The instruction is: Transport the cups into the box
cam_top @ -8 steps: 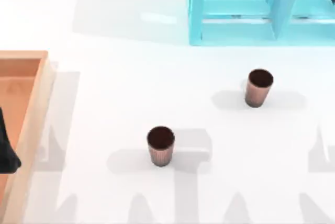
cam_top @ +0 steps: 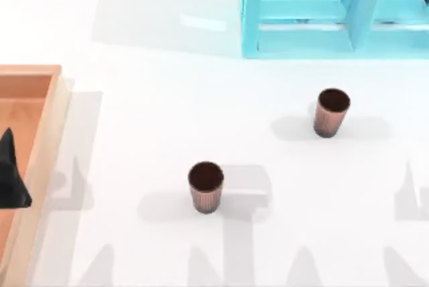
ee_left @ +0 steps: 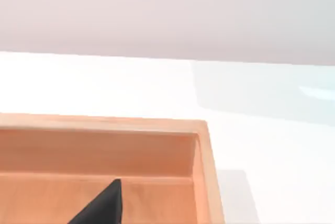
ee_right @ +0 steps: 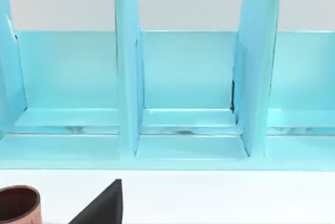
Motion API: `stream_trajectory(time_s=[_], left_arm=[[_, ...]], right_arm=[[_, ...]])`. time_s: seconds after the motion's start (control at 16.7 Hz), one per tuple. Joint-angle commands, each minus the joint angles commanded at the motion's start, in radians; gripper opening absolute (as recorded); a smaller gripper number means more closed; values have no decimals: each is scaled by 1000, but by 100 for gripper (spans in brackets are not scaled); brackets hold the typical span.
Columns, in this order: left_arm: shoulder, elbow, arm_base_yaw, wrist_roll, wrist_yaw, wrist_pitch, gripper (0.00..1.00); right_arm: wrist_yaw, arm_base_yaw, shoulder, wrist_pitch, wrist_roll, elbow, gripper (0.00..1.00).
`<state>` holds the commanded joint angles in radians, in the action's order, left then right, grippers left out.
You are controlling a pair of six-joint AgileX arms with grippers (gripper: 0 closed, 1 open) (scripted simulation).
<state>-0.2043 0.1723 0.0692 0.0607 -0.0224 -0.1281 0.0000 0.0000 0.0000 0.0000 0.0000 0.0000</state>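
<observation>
Two copper-brown ribbed cups stand upright on the white table. One cup (cam_top: 206,188) is near the middle front, the other cup (cam_top: 330,112) farther back on the right. The orange-brown box (cam_top: 48,139) lies at the left edge; its inside corner shows in the left wrist view (ee_left: 104,123). My left gripper (cam_top: 12,180) is a black shape over the box interior, far left of both cups, with nothing seen in it. A black tip of my right gripper (ee_right: 104,207) shows in the right wrist view, near a cup (ee_right: 18,205) at the frame edge.
A turquoise shelf-like frame (cam_top: 301,39) stands at the back right, behind the right cup; its open compartments (ee_right: 183,145) face the right wrist camera. White table stretches between the box and the cups.
My left gripper has shifted a little toward the back of the table, still over the box. The cups have not moved.
</observation>
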Motion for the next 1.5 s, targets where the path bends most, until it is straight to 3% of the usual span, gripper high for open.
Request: stream_trajectory(time_s=[0.42, 1.14, 1.5], left_arm=[[-629, 561, 201, 198, -71, -302, 100], [-1789, 1929, 604, 613, -216, -762, 100], [-2206, 2378, 789, 752, -302, -1026, 100]], right_arm=[[0, 0, 0, 0, 0, 0, 100], [0, 0, 0, 0, 0, 0, 100], [0, 0, 0, 0, 0, 0, 100]])
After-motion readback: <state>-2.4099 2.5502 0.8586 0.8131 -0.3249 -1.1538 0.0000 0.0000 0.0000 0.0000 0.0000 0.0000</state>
